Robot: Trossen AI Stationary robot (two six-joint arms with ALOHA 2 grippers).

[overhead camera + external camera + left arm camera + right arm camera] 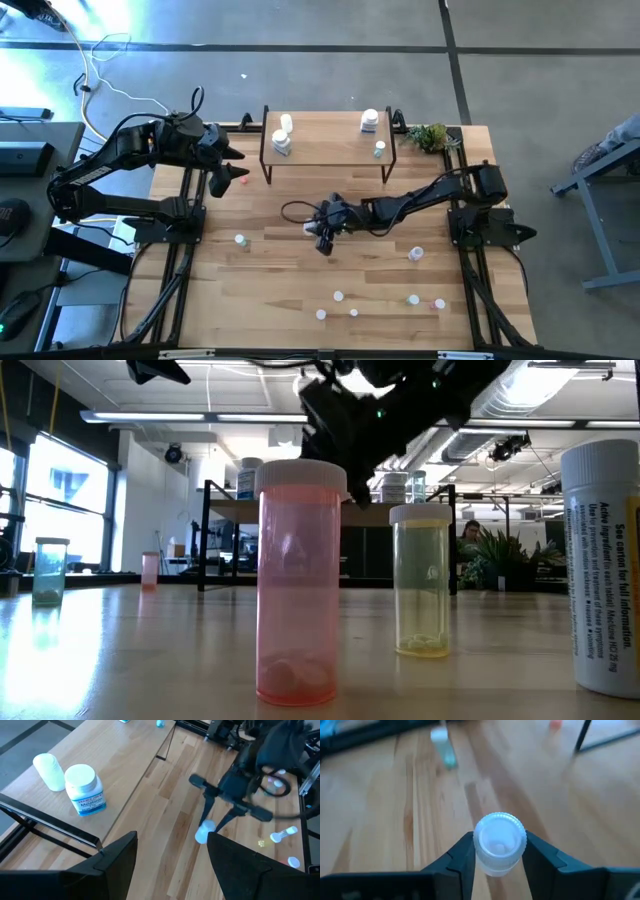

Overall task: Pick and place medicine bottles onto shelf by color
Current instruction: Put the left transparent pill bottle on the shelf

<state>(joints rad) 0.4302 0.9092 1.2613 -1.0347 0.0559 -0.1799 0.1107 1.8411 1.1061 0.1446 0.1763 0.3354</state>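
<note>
My right gripper point(499, 854) is near the table's middle point(325, 242), in front of the shelf point(325, 152), shut on a small white bottle with a white cap point(499, 836). The left wrist view shows the same bottle point(202, 832) between those fingers. The shelf carries several bottles, among them a blue-labelled white-capped one point(85, 790) and a plain white one point(48, 770) at its left end. My left gripper point(234, 168) waits open above the table's far left, nothing between its fingers point(170, 855). My right gripper pinches the bottle's body just under the white cap point(496, 862) between its two fingers, one on each side. The fingers come slanting down from the table's right. The bottle stands upright with its cap up; whether its base is clear of the table I cannot tell.
Loose bottles stand on the tabletop: several near the front edge point(338, 296), one at the right point(416, 254), one at the left point(240, 240), a pink-capped one point(243, 180) below my left gripper. A green plant sprig point(430, 135) lies at the far right corner.
</note>
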